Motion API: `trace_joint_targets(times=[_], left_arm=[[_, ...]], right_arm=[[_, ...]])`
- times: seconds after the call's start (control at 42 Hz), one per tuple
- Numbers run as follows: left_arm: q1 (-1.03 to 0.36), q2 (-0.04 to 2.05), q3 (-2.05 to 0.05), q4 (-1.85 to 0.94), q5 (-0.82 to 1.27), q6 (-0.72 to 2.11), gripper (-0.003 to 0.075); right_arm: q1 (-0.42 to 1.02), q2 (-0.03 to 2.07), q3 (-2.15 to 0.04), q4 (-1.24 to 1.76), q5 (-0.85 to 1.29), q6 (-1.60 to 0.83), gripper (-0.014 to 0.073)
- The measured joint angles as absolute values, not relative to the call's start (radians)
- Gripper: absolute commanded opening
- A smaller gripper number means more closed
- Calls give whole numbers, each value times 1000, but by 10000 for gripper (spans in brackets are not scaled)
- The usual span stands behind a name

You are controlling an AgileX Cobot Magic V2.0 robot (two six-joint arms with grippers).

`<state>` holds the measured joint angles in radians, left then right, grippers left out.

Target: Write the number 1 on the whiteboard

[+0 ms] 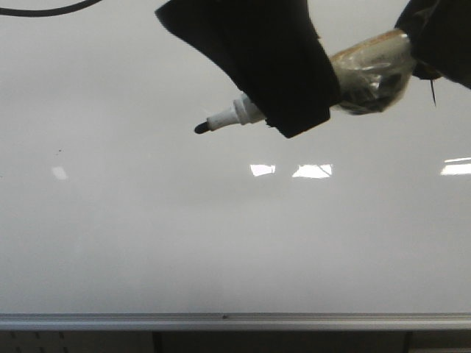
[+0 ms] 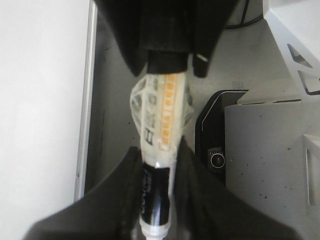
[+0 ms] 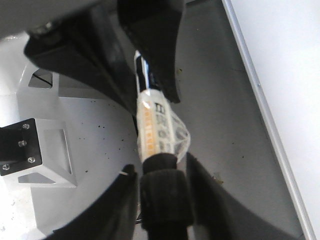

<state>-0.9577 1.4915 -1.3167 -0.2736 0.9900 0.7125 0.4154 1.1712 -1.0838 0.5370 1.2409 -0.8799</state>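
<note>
Marker [image 1: 243,112] tip bare in front view; wrist views: barrel only.

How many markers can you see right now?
1: a single uncapped marker over the whiteboard, held at both ends: left gripper on the tip end, right gripper on the tail. No others in view.

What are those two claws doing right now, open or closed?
The left gripper: closed on the marker, near its tip end.
The right gripper: closed on the same marker's back end.
</note>
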Motion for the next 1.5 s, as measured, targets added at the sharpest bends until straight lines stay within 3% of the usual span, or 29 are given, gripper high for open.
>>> trace_joint_targets(times=[0.214, 0.404, 0.642, 0.832, 0.975, 1.189, 1.498], left_arm=[[-902, 1481, -1318, -206, 990, 578, 40], [-807, 1372, -1308, 90, 990, 173, 43], [-702, 1111, -1137, 442, 988, -232, 43], [-532, 992, -995, 556, 926, -431, 43], [-342, 977, -912, 463, 792, -422, 44], [-99, 1080, -896, 73, 598, -94, 44], [-38, 1275, -894, -61, 353, 10, 44]], right_arm=[[386, 1157, -1084, 448, 1235, -791, 428], [235, 1077, -1084, 313, 1237, -570, 428], [97, 978, -1084, 253, 1245, -325, 426], [60, 896, -1084, 152, 1233, -173, 426], [57, 808, -1069, 139, 1203, -144, 426], [57, 758, -1037, 134, 1198, -138, 426], [57, 758, -1036, 132, 1191, -136, 426]])
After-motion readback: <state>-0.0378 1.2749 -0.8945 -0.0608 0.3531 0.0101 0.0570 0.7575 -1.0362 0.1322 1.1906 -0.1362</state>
